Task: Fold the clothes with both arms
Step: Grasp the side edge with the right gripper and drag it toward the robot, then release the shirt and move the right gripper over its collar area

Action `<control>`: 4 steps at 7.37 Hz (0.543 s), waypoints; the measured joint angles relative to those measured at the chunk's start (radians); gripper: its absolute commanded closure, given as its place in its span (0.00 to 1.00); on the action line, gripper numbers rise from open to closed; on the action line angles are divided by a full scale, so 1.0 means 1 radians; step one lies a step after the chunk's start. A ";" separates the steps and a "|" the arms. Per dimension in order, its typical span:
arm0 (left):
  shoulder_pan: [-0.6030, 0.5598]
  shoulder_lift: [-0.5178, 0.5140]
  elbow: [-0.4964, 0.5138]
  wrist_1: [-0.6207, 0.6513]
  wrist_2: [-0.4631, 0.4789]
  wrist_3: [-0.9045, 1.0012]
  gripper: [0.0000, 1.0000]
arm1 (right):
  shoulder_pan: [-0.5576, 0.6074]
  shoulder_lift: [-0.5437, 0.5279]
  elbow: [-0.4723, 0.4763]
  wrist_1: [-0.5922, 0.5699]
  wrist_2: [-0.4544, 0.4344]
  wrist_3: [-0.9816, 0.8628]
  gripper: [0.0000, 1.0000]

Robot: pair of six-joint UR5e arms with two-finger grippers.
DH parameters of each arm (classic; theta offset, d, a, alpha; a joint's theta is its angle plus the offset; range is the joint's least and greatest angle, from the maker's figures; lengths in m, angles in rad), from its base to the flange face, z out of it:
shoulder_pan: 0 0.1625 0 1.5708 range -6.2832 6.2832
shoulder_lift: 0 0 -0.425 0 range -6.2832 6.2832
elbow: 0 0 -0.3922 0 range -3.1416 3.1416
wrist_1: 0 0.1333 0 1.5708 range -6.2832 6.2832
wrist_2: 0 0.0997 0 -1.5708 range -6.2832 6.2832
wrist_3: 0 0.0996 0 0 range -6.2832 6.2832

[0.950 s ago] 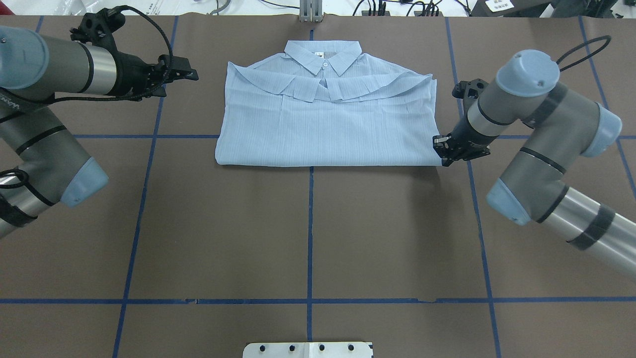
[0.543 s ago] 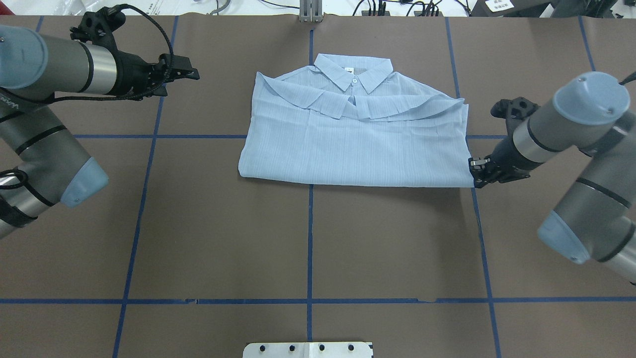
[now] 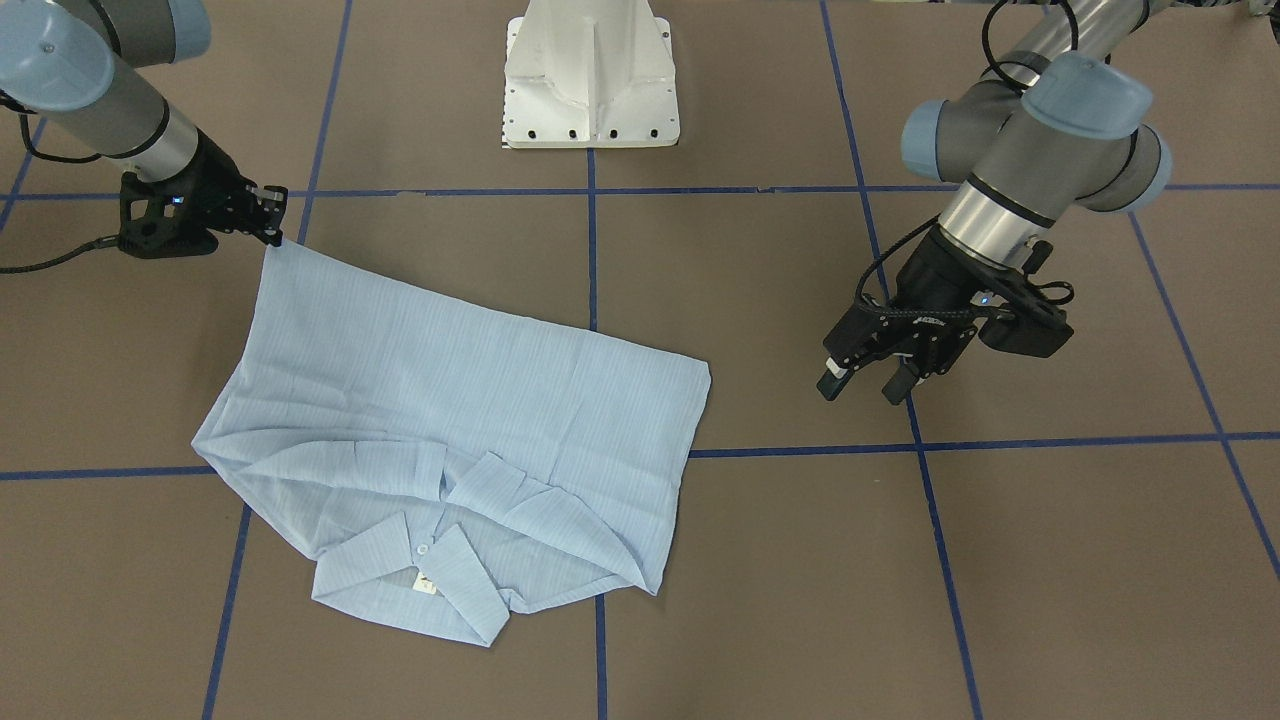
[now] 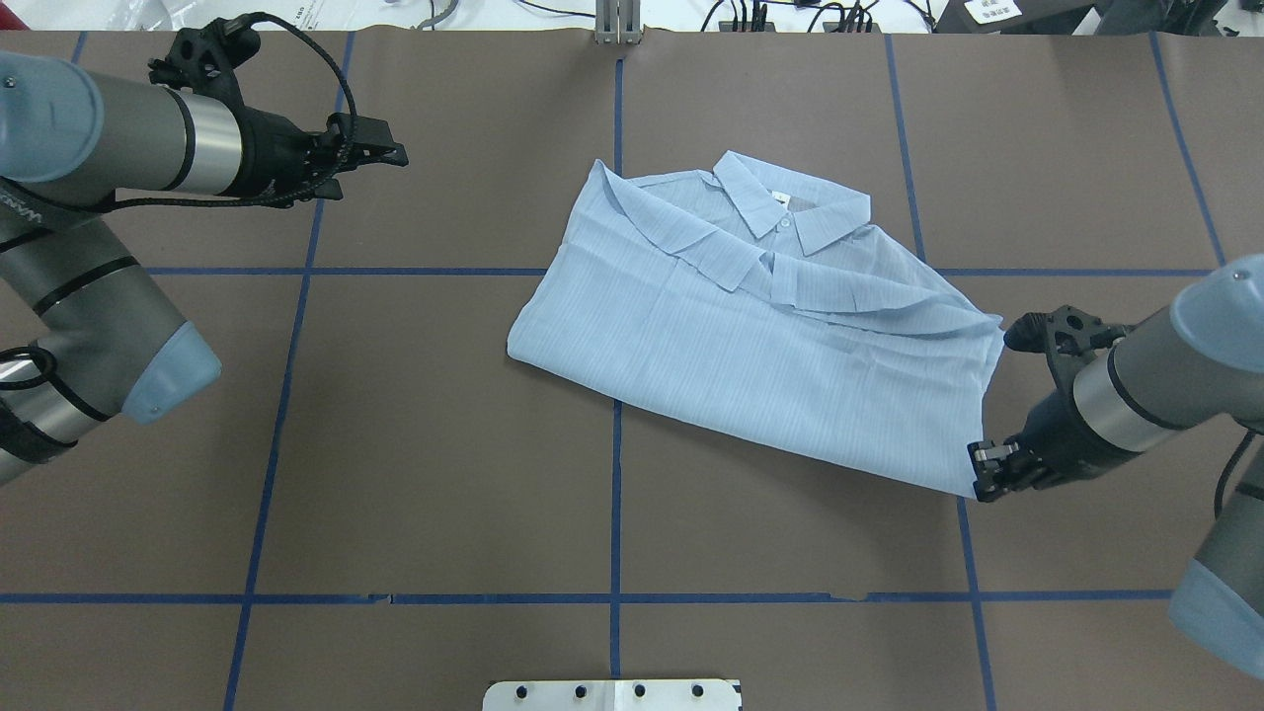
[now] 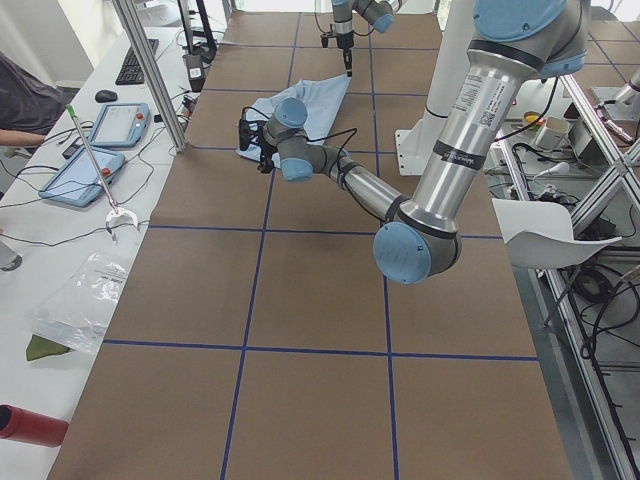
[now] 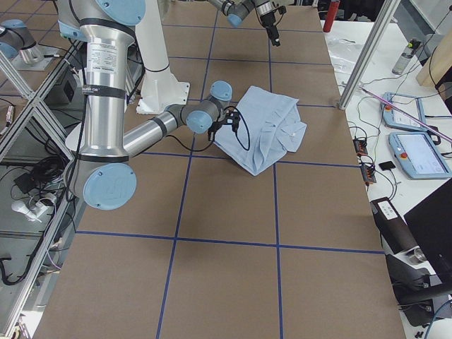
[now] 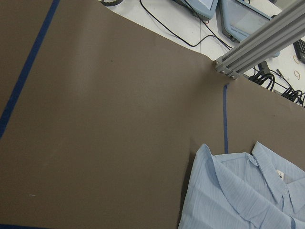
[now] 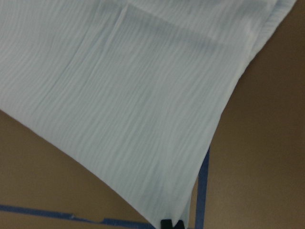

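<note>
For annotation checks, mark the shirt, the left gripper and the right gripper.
shirt [image 4: 750,365], overhead view, on the flat front panel.
left gripper [image 3: 860,390], front-facing view, midway between its open fingertips.
right gripper [image 4: 980,472], overhead view, at the fingertips pinching the shirt's corner.

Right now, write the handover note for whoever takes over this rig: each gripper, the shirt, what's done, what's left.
Right gripper: shut on the shirt, pinching its near right corner low at the table.
Left gripper: open, empty, above bare table, clear of the shirt.
Shirt: flat, skewed to the blue grid lines, mostly on the robot's right half, collar on the far side.
Done: sleeves folded across the chest; body a compact rectangle.
Left: probably square it up, release the corner, perhaps fold once more.
</note>
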 measured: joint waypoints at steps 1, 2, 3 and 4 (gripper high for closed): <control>0.002 0.001 -0.003 0.001 0.001 -0.002 0.00 | -0.076 -0.032 0.035 0.001 0.007 0.007 1.00; 0.003 0.002 -0.006 0.001 0.001 -0.004 0.00 | -0.162 -0.055 0.065 0.002 0.011 0.013 1.00; 0.004 0.004 -0.008 0.002 0.001 -0.005 0.00 | -0.245 -0.067 0.090 0.002 0.012 0.022 1.00; 0.004 0.007 -0.009 0.002 0.001 -0.005 0.00 | -0.327 -0.072 0.104 0.002 0.011 0.045 0.99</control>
